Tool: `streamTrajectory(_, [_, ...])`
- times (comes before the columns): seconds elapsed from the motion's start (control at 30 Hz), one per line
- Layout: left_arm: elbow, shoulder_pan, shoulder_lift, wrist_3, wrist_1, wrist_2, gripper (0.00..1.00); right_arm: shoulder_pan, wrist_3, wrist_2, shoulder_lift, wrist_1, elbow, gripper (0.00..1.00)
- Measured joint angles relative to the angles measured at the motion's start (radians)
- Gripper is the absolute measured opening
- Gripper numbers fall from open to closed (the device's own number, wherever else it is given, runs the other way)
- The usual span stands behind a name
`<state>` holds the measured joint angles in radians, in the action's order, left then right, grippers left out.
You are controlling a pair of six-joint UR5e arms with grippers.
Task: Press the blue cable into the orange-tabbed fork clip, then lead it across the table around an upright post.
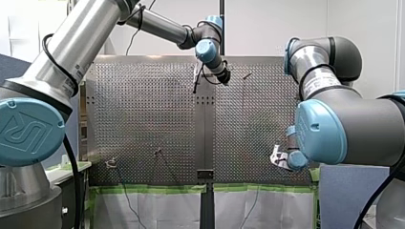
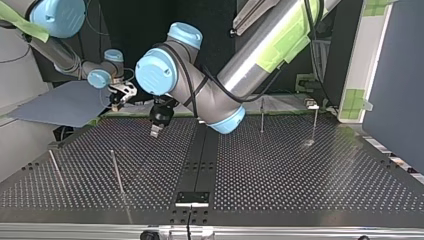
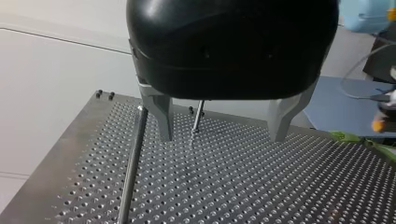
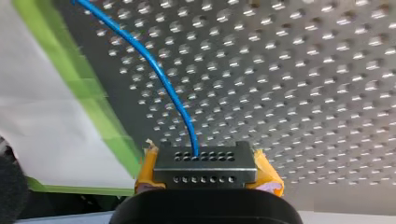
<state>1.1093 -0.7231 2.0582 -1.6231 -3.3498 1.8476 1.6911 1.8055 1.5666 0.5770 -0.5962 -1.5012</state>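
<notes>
Reading the front view first: my right gripper [image 1: 279,157] sits at the near right edge of the table [image 1: 143,109]. My left gripper [image 1: 196,82] hangs over the far middle, well apart from it.

Top view: the left gripper [image 2: 155,130] hovers above the table and touches nothing. Upright posts [image 2: 117,172] stand well apart across the holes. The fork clip is too small to pick out.

Left wrist view: metal fingers [image 3: 161,116] are spread with nothing between them. Two posts stand ahead.

Right wrist view: yellow pads [image 4: 267,175] are pressed against the sides of the blue cable's black connector block. The cable leaves the fingertips, runs ahead over the table and curves toward the green tape [image 4: 93,102].

Judgement: the cable's long axis points away from the right gripper, so seating it falls to my right arm.
</notes>
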Motion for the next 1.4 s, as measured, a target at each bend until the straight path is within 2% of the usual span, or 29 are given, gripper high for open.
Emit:
streamTrajectory(0.23, [0.002, 0.006, 0.0, -0.018, -0.002, -0.001, 0.98, 0.027, 0.0, 0.029, 0.079, 0.079, 0.0, 0.0])
streamTrajectory(0.43, [0.002, 0.011, 0.001, -0.054, -0.001, -0.001, 0.98, 0.046, 0.0, 0.031, 0.143, 0.144, 0.0, 0.0])
streamTrajectory(0.5, [0.002, 0.012, 0.001, -0.06, 0.0, -0.001, 0.98, 0.049, -0.005, 0.031, 0.164, 0.164, 0.0, 0.0])
streamTrajectory(0.63, [0.003, 0.012, 0.001, -0.067, -0.001, -0.001, 0.98, 0.06, -0.03, 0.033, 0.21, 0.206, 0.0, 0.0])
streamTrajectory(0.9, [0.003, 0.009, 0.001, -0.07, -0.019, 0.032, 0.98, 0.067, -0.047, 0.028, 0.288, 0.218, 0.0, 0.0])
streamTrajectory(1.17, [0.003, -0.004, 0.001, -0.076, -0.003, 0.044, 0.98, 0.052, -0.042, 0.009, 0.373, 0.221, 0.0, 0.0])
streamTrajectory(1.4, [0.015, -0.012, 0.004, -0.138, 0.065, 0.042, 0.98, 0.043, -0.033, 0.002, 0.438, 0.22, 0.0, 0.0])
